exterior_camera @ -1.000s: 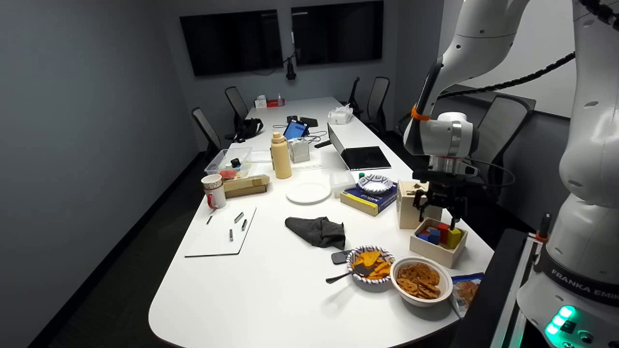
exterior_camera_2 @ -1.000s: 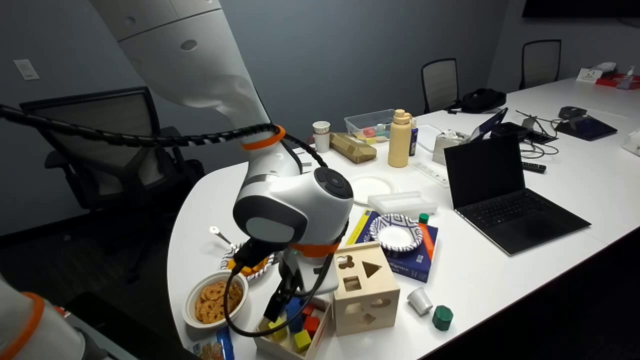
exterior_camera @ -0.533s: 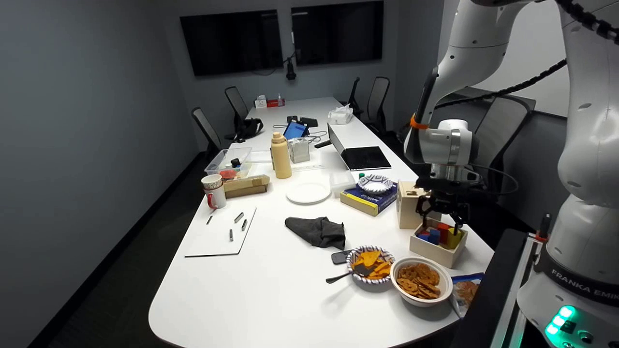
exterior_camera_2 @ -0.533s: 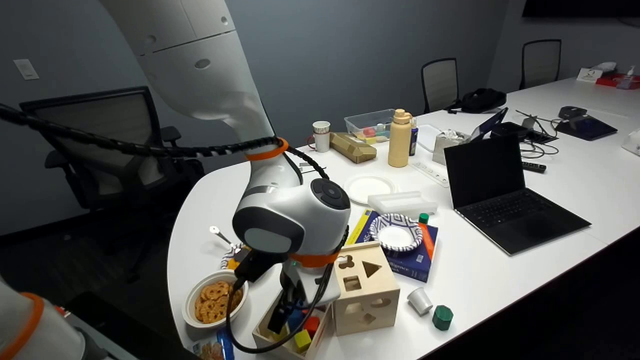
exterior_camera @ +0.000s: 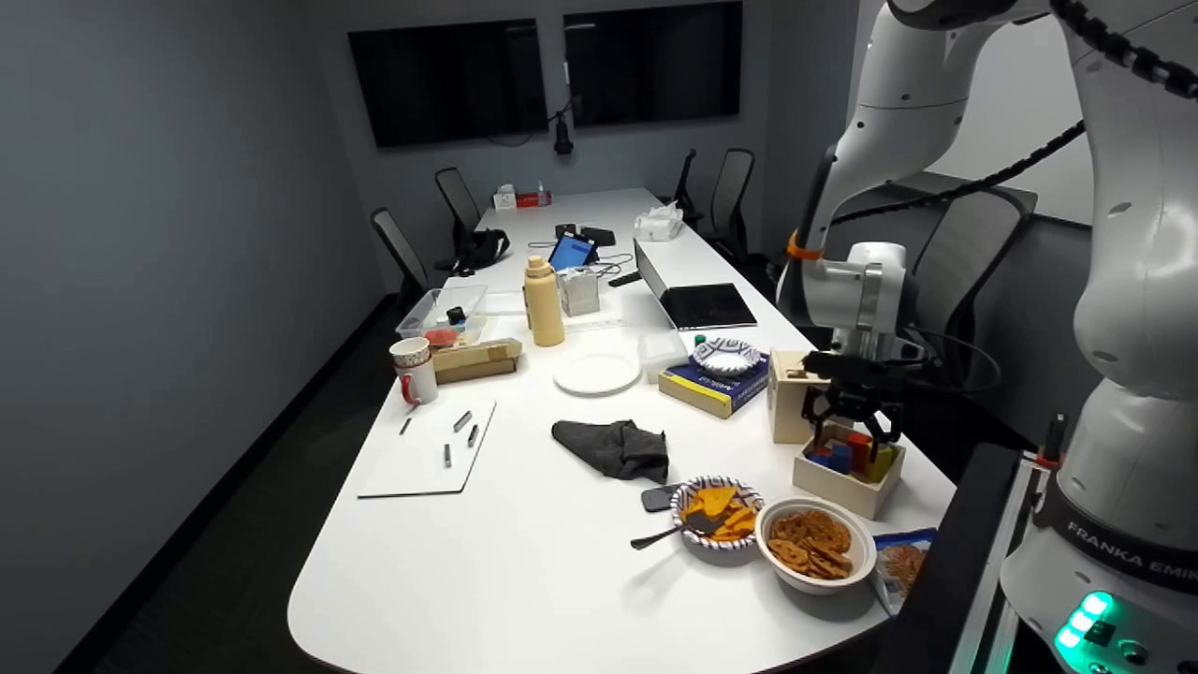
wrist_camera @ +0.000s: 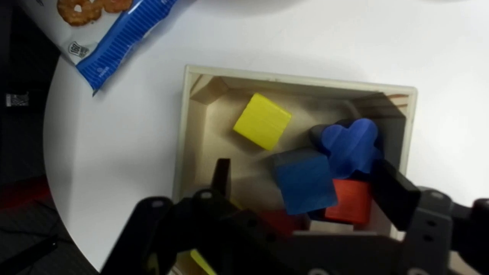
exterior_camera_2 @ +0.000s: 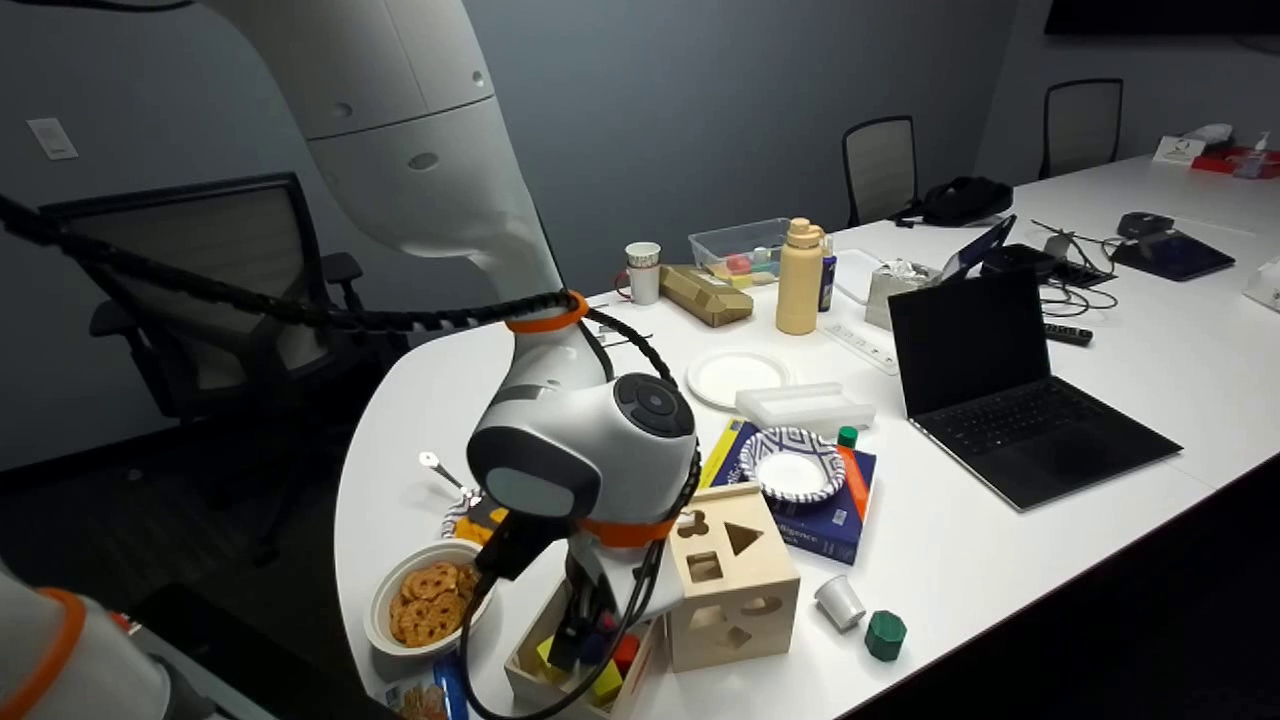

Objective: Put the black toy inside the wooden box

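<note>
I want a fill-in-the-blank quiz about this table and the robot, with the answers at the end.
In the wrist view, the clover-shaped block in the low wooden tray is ____ in color.
On its top, the wooden box has a square hole, a curvy hole and a ____ one.
The block beside the small gray cup is colored ____.
The gripper is ____, not shut.

Missing words: blue; triangular; green; open.

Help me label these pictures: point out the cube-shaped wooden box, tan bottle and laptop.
Wooden box (exterior_camera_2: 742,572), in an exterior view: top panel.
Tan bottle (exterior_camera_2: 798,283), in an exterior view: body.
Laptop (exterior_camera_2: 1010,415), in an exterior view: keyboard.
</note>
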